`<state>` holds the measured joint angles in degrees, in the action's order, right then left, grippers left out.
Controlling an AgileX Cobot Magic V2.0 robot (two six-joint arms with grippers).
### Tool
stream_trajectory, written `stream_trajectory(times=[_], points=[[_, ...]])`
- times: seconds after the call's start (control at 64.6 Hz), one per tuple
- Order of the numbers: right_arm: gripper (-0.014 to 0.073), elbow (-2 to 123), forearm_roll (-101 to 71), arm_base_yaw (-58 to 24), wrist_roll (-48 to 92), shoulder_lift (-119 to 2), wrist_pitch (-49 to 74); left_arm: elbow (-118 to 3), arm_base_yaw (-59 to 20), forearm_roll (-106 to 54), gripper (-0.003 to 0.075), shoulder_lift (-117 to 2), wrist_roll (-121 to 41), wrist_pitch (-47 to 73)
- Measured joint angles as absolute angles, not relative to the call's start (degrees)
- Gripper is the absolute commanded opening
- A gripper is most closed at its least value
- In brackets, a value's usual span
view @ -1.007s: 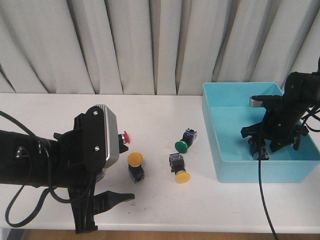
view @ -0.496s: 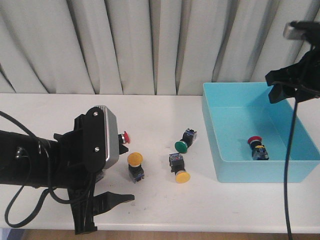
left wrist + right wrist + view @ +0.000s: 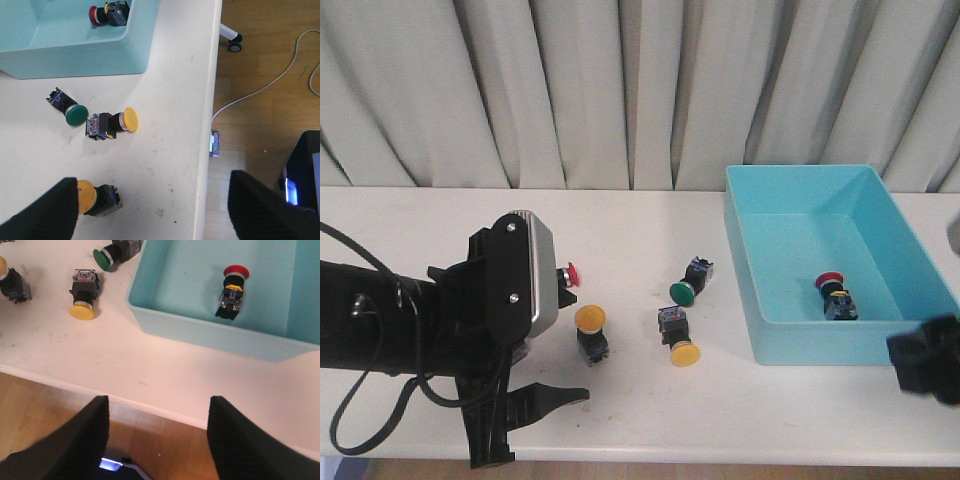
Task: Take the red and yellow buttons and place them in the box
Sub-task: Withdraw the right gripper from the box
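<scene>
While the left arm (image 3: 430, 320) hangs high over the near left part of the white tabletop (image 3: 620, 400), its fingers (image 3: 150, 210) are spread wide apart with nothing between them; one yellow button (image 3: 590, 330) lies just beside the arm, and in the left wrist view it sits right at the tip of one finger (image 3: 40, 210). A small red button (image 3: 570, 272) peeks out from behind the arm's camera housing, mostly hidden. Toward the middle of the tabletop lies a second yellow button (image 3: 678, 340), tipped on its side with the cap pointing to the near edge, and just behind it a green button (image 3: 688, 283), also on its side. The two are close together but not touching.

The blue box (image 3: 750, 290) stands on the right part of the tabletop. Inside it, near the front wall, rests a red button in the box (image 3: 834, 294), lying on its side with a thin yellow ring behind the red cap.

The right arm (image 3: 927, 365) shows only as a blurred dark shape at the right edge in the front view, in front of the box's near right corner. From its wrist camera, the right fingers (image 3: 155, 440) are wide apart and hold nothing, poised over the near edge of the tabletop in front of the box.
</scene>
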<state>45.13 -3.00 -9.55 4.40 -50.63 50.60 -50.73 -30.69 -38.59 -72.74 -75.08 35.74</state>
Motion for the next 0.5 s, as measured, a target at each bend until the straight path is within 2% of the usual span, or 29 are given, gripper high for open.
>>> stream_trajectory(times=[0.232,0.372,0.496], points=[[0.0436,37.78,-0.59,-9.55,4.4,-44.18,48.51,-50.73,-30.69,-38.59,0.0577,-72.79,-71.73,35.79],[0.0436,37.5,-0.46,-9.55,4.4,-44.08,48.21,-51.13,-30.69,-37.05,0.0577,-75.04,-55.84,32.07],[0.0436,37.53,-0.46,-9.55,4.4,-44.08,47.85,-54.38,-30.69,-28.44,0.0577,-79.97,-41.29,31.79]])
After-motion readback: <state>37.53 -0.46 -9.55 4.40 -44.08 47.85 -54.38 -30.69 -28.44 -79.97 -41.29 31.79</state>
